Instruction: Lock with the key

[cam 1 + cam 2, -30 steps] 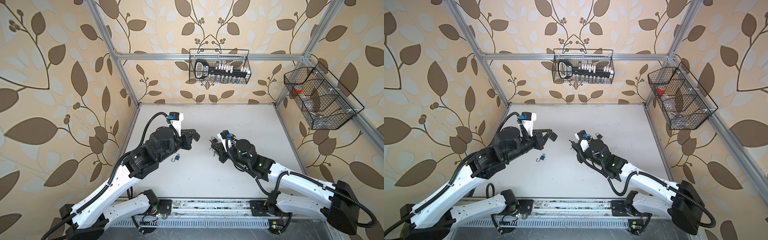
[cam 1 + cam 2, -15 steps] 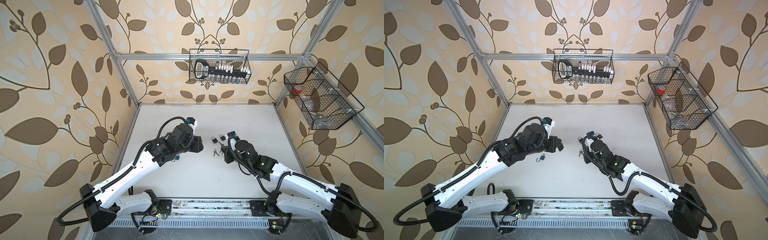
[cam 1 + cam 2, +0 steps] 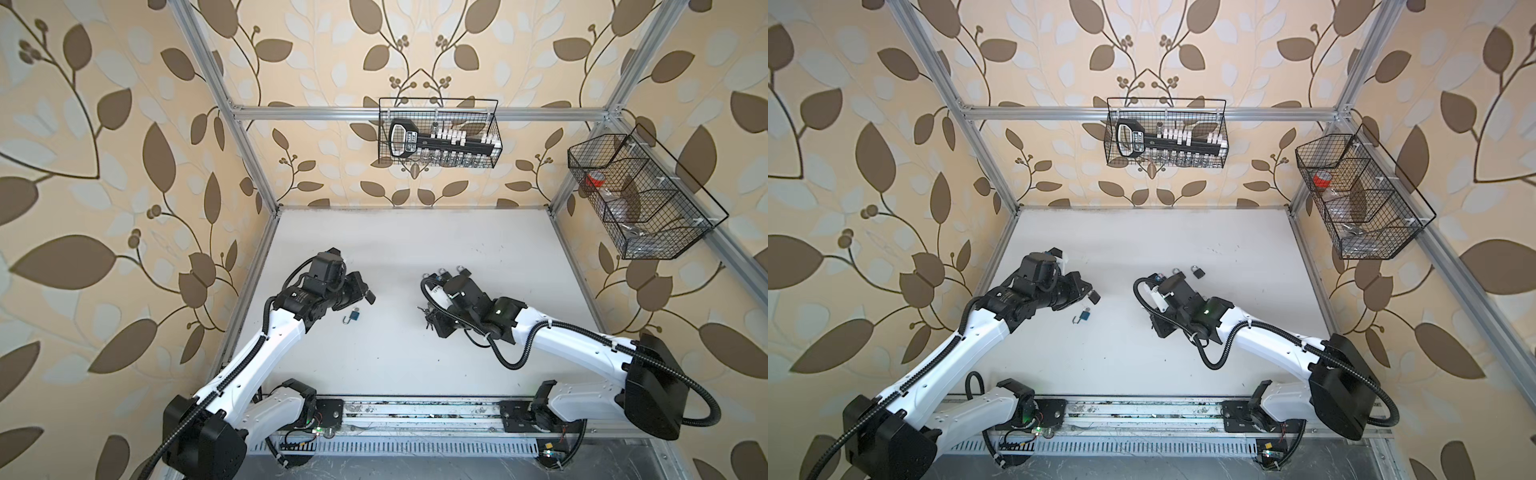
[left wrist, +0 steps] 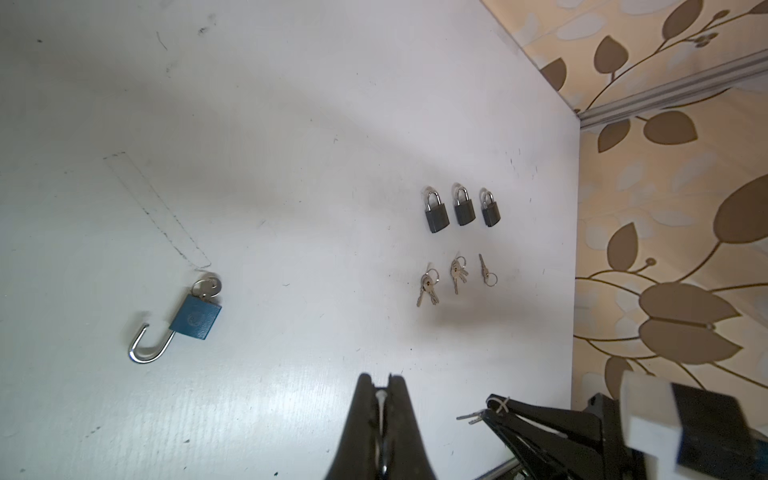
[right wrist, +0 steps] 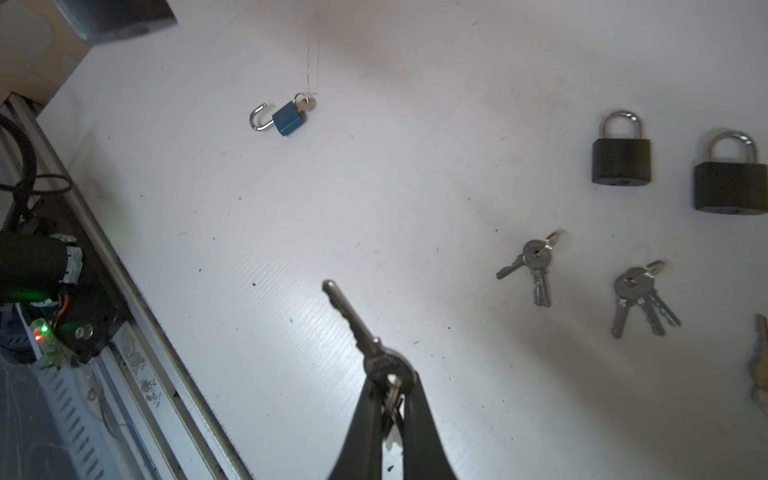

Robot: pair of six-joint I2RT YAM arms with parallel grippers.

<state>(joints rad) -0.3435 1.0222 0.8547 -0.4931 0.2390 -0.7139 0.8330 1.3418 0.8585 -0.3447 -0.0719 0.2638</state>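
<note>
— Two tools are in the scene. What is each one doing?

— The right tool (image 5: 395,377) is pinched narrow on the head of a key (image 5: 351,320). The silver blade sticks out past the tips, and a key ring (image 5: 390,399) hangs between the fingers (image 5: 365,415). The left tool (image 4: 380,382) is pressed fully together above the white worktop (image 4: 291,166). A thin pale sliver shows between its tips; what it is cannot be told.

— Where is the lock?

— The blue padlock (image 4: 195,318) lies flat on the worktop between the two arms, nearer the left tool and well apart from the right one. Neither tool touches it. Its shackle (image 4: 145,349) is swung open, and a small key (image 4: 206,286) on a ring sits at the end of the body opposite the shackle. In both top views the blue padlock (image 3: 354,316) (image 3: 1084,316) lies near the left tool's tips.

— What else lies around it?

— Three dark padlocks (image 4: 464,212), shackles closed, sit in a neat row on the right arm's side of the worktop. Next to them, in a matching row, lie three sets of keys (image 4: 457,272) on rings, none touching a padlock. Farther out, a black wire basket (image 3: 438,99) hangs on the back wall and a second basket (image 3: 648,243) on the right wall.
</note>
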